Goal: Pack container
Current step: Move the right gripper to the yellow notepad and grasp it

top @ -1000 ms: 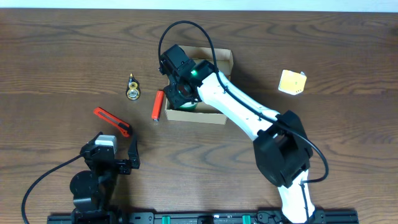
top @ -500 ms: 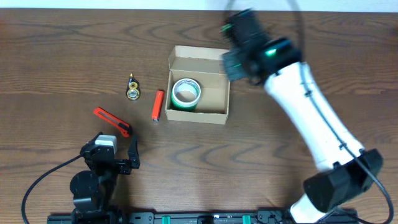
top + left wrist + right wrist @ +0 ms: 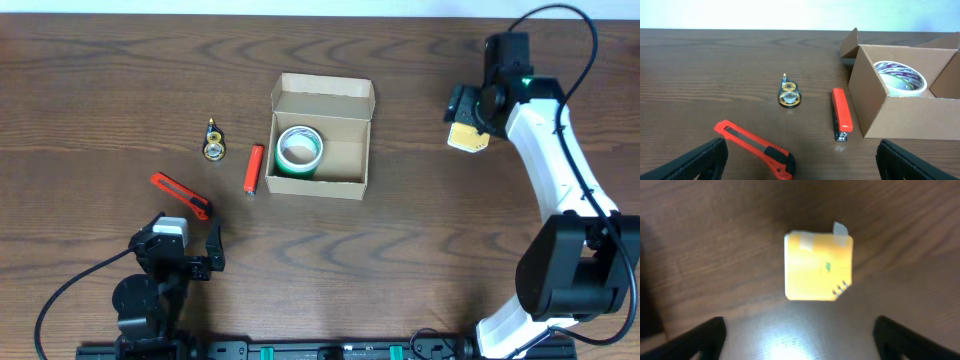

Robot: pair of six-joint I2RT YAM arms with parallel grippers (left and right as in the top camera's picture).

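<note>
Overhead view: container [image 3: 322,101] sits mid-worktop [image 3: 120,80], flap open, green tape roll [image 3: 299,150] inside, red stapler [image 3: 254,169] just beside its left wall; right fingers [image 3: 695,335] spread wide, empty, over yellow pad [image 3: 468,134]; left fingers [image 3: 695,160] wide apart, empty.

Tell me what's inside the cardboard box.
One roll of tape, green-sided, lies flat at the left end of the cardboard box. The remaining floor is bare. Anything under it is hidden.
</note>
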